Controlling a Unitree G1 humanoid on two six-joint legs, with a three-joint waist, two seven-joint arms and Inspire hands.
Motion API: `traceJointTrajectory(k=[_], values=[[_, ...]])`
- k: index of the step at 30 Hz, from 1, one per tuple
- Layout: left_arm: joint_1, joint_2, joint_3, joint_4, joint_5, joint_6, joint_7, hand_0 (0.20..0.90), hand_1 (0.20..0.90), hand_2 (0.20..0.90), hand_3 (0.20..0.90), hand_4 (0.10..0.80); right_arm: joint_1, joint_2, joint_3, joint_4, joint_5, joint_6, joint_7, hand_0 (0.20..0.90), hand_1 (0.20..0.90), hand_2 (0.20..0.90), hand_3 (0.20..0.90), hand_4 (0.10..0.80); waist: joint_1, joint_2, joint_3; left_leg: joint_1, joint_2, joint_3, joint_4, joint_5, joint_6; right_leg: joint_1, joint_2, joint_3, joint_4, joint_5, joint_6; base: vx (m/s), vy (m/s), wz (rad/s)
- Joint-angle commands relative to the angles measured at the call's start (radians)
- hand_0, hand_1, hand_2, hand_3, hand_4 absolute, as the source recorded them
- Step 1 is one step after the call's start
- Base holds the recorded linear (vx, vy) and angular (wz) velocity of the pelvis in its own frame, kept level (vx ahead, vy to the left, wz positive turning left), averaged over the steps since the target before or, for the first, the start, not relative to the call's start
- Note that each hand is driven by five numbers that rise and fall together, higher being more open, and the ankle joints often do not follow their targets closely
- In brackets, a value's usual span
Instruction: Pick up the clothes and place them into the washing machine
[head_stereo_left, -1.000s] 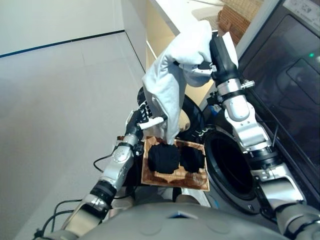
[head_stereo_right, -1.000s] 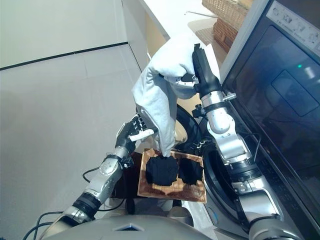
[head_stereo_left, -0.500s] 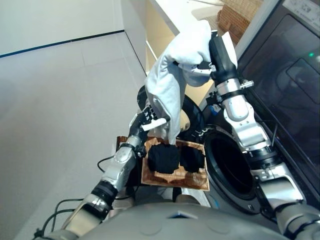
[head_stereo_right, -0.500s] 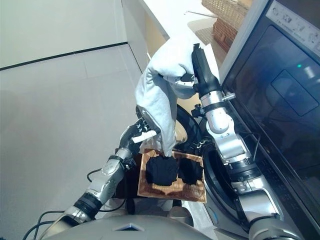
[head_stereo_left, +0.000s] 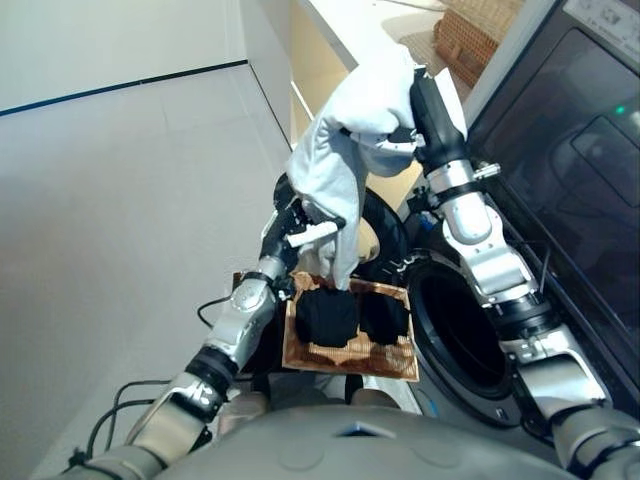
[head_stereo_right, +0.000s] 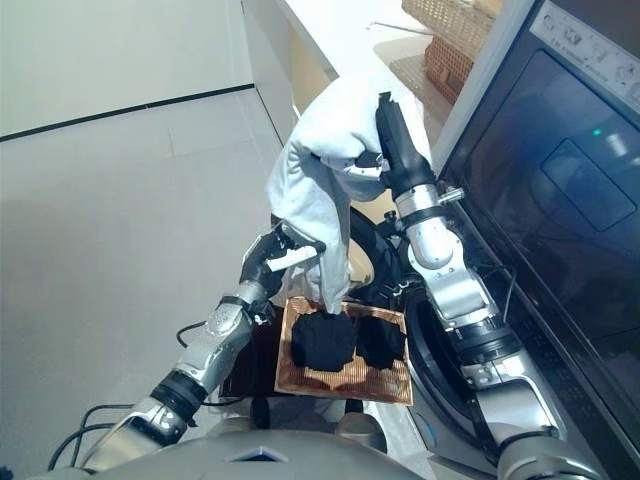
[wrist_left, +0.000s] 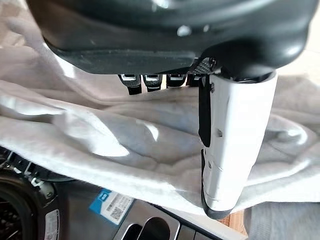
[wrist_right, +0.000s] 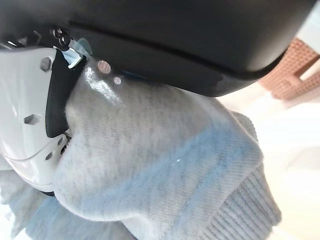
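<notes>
Bright even indoor light, soft shadows, wrist views blurred close up, slight glare

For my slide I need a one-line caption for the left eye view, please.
Right hand lifts a light grey garment above the open washing machine while left hand touches its hanging edge.

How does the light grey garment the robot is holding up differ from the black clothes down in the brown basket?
The light grey knitted garment hangs lifted in the air, while the black clothes lie in the brown woven basket. The grey one is pale and draped long; the black ones are dark, bunched lumps. The right robot hand grips the grey one's top and the left robot hand touches its lower part; neither hand touches the black ones. None is in the washing machine.
</notes>
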Motion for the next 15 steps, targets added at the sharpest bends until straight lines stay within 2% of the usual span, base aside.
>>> traceJointTrajectory(k=[1,10,11,12,13,15], values=[[-0.172,-0.065,-0.061,0.025,0.040,-0.092,0.004,0.900,0.900,0.900,0.900,0.800,-0.237,0.003,-0.052,-0.044,0.054,-0.099,-0.045,0.200,0.200,0.200,0.200,0.300,0.005,-0.032,-0.104,0.016,0.040,-0.020,-0.008,-0.043,-0.061,-0.046,-0.032,-0.020,0.015,0.010,0.022,0.000,0.000,0.00],[-0.198,-0.080,-0.067,0.038,0.030,-0.095,0.019,0.900,0.900,0.900,0.900,0.800,-0.231,0.004,-0.042,-0.053,0.069,-0.101,-0.041,0.200,0.200,0.200,0.200,0.300,0.000,-0.031,-0.106,0.018,0.042,-0.018,-0.008,-0.043,-0.062,-0.042,-0.032,-0.021,0.014,0.009,0.023,0.000,0.000,0.00],[-0.198,-0.081,-0.068,0.040,0.027,-0.094,0.018,0.686,0.686,0.686,0.686,0.647,-0.231,0.004,-0.041,-0.054,0.071,-0.101,-0.041,0.200,0.200,0.200,0.200,0.300,0.000,-0.031,-0.106,0.018,0.042,-0.018,-0.008,-0.043,-0.062,-0.042,-0.032,-0.020,0.013,0.009,0.023,0.000,0.000,0.00],[-0.196,-0.081,-0.068,0.039,0.022,-0.093,0.015,0.513,0.513,0.513,0.513,0.524,-0.231,0.004,-0.041,-0.054,0.072,-0.101,-0.041,0.200,0.200,0.200,0.200,0.300,0.001,-0.031,-0.106,0.018,0.042,-0.017,-0.008,-0.043,-0.062,-0.042,-0.031,-0.020,0.013,0.009,0.023,0.000,0.000,0.00],[-0.194,-0.081,-0.069,0.037,0.017,-0.094,0.012,0.200,0.200,0.200,0.200,0.300,-0.231,0.004,-0.040,-0.055,0.072,-0.101,-0.042,0.200,0.200,0.200,0.200,0.300,0.001,-0.031,-0.107,0.018,0.042,-0.017,-0.008,-0.043,-0.062,-0.042,-0.032,-0.020,0.013,0.010,0.023,0.000,0.000,0.00],[-0.193,-0.080,-0.067,0.036,0.015,-0.102,0.014,0.200,0.200,0.200,0.200,0.300,-0.231,0.004,-0.038,-0.056,0.073,-0.104,-0.042,0.200,0.200,0.200,0.200,0.300,0.000,-0.031,-0.106,0.019,0.042,-0.017,-0.008,-0.043,-0.062,-0.044,-0.032,-0.020,0.013,0.011,0.023,0.000,0.000,0.00]])
